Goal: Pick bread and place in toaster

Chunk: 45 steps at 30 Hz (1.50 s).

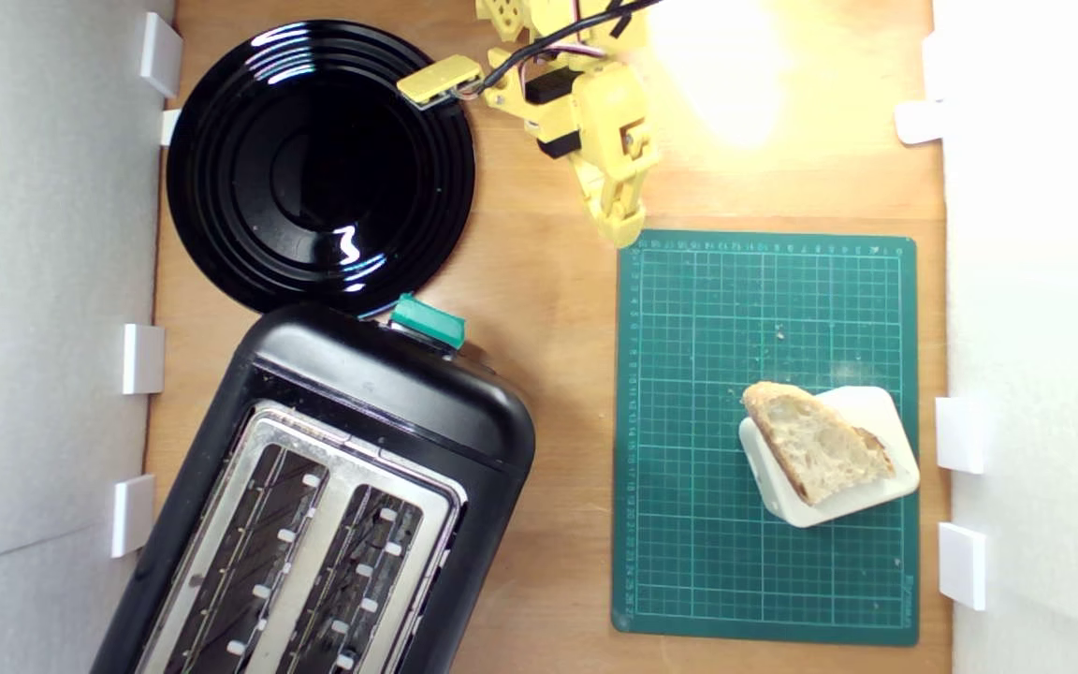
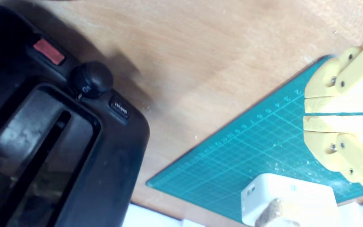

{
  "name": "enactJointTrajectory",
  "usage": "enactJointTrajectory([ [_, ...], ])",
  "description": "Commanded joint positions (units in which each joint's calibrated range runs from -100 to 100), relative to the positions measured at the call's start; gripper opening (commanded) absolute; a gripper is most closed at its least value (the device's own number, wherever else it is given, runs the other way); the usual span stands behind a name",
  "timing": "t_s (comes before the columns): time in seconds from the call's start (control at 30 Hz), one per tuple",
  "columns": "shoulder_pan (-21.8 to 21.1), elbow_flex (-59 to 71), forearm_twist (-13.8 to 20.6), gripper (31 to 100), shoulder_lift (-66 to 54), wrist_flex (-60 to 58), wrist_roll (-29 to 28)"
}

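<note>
Exterior view first, working from its left: you had the black plate (image 1: pixel 319 164) at about ten o'clock on the desk (image 1: pixel 548 309), and just below it the toaster (image 1: pixel 333 505) lay skewed at seven o'clock, its two slots running on a diagonal and its teal lever knob (image 1: pixel 427 320) touching the plate's rim in that view. At about one o'clock from the toaster your yellow pincer (image 1: pixel 621 229) hung over bare wood, its tip right at the top edge of the green cutting mat (image 1: pixel 764 435). The bread (image 1: pixel 815 449) sat at four o'clock, leaning on a white block (image 1: pixel 862 468) on the mat, well apart from the pincer.

The risks, as I judged them: the slice rested tilted on the block, so a squeeze on it could have nudged bread and block together or crumbled the crust. The slanted slots meant a wedge carried straight across would have caught on the silver top plate (image 1: pixel 258 440) unless you turned the wrist to match.

Your arm reached down from twelve o'clock, forearm folded, pincer pointed toward six. The wrist view showed its jaws nearly together with only a thin gap, holding nothing.
</note>
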Motion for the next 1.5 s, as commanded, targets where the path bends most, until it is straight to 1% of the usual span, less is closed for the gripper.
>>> enactJointTrajectory([
  [0.0, -2.8, -0.2, -1.1, 31.6, 6.1, -9.4, 0.4],
  [0.1, -4.6, -0.2, -1.1, 31.7, 11.3, -15.5, 0.3],
  [0.17, -7.0, -0.2, -1.0, 31.7, 18.9, -24.2, 0.2],
  [0.4, -10.0, -0.8, -1.0, 31.6, 37.5, -45.7, -0.2],
  [0.43, -10.7, -0.9, -0.4, 31.6, 41.0, -49.7, -0.2],
  [0.67, -12.6, -1.1, 0.0, 31.1, 50.9, -62.4, -0.3],
  [0.7, -12.9, -1.1, 0.1, 31.4, 51.9, -63.7, -0.9],
  [0.73, -13.8, -1.2, 0.2, 31.5, 53.9, -66.9, -3.0],
  [0.87, -15.3, -1.2, 0.2, 31.4, 58.5, -74.0, -6.2],
  [0.93, -15.5, -1.6, 3.1, 31.6, 60.6, -76.2, -6.9],
  [0.97, -15.1, -1.7, 6.1, 31.6, 61.7, -77.1, -7.3],
  [1.07, -15.0, -1.8, 12.5, 31.6, 63.8, -79.3, -9.0],
  [1.13, -14.8, -1.8, 15.9, 31.6, 65.3, -82.0, -10.0],
  [1.23, -14.7, -1.9, 19.5, 31.6, 69.2, -87.4, -10.8],
  [1.37, -14.7, -2.8, 19.6, 31.6, 72.7, -91.2, -10.8],
  [1.47, -14.5, -5.1, 18.5, 31.9, 74.1, -91.3, -10.7],
])
